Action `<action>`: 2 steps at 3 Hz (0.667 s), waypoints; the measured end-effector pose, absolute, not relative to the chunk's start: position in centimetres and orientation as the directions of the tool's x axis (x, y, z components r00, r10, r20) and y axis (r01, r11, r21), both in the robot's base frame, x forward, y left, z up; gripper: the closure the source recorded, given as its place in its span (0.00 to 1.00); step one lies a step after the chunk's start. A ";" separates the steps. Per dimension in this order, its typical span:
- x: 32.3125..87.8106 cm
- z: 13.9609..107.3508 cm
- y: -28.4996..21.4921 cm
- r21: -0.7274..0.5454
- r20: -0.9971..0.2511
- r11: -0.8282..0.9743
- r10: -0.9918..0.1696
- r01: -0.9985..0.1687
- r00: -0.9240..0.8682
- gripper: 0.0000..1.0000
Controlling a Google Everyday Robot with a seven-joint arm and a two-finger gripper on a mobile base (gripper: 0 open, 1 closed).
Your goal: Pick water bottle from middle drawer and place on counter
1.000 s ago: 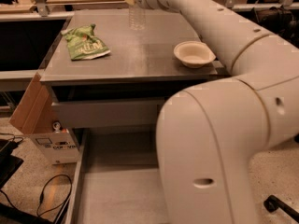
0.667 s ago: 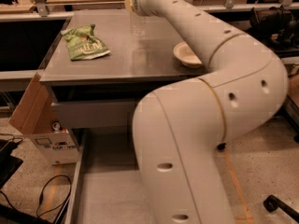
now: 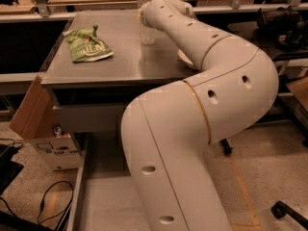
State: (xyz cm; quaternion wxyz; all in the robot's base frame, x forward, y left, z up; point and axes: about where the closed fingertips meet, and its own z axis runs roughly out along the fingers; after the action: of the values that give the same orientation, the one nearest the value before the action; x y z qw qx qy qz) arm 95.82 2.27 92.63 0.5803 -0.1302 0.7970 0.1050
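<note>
The water bottle (image 3: 147, 32) is clear with a white cap and stands upright at the far middle of the counter (image 3: 110, 61). My gripper (image 3: 148, 12) is at the bottle's upper part, at the end of the white arm that reaches over the counter from the right. The wrist hides how the gripper sits on the bottle. The middle drawer (image 3: 79, 196) is pulled out at the bottom of the view. Its grey floor shows and much of it is hidden behind my arm.
A green chip bag (image 3: 89, 44) lies on the counter's left part. A white bowl (image 3: 184, 59) is mostly hidden behind my arm. A cardboard box (image 3: 33, 114) leans at the cabinet's left. Cables lie on the floor at lower left.
My arm's elbow has swung left and toward the camera, now covering the bowl and most of the drawer. The bottle has been lowered onto the counter, nearer the camera.
</note>
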 end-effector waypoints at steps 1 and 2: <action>95.8 92.8 2.3 0.016 -0.952 0.944 -0.086 -0.329 -0.293 0.98; 95.8 92.8 2.3 0.016 -0.952 0.944 -0.086 -0.329 -0.293 0.76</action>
State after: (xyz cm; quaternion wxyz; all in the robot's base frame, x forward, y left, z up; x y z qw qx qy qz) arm 95.82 2.28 92.80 0.5803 -0.1302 0.7970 0.1050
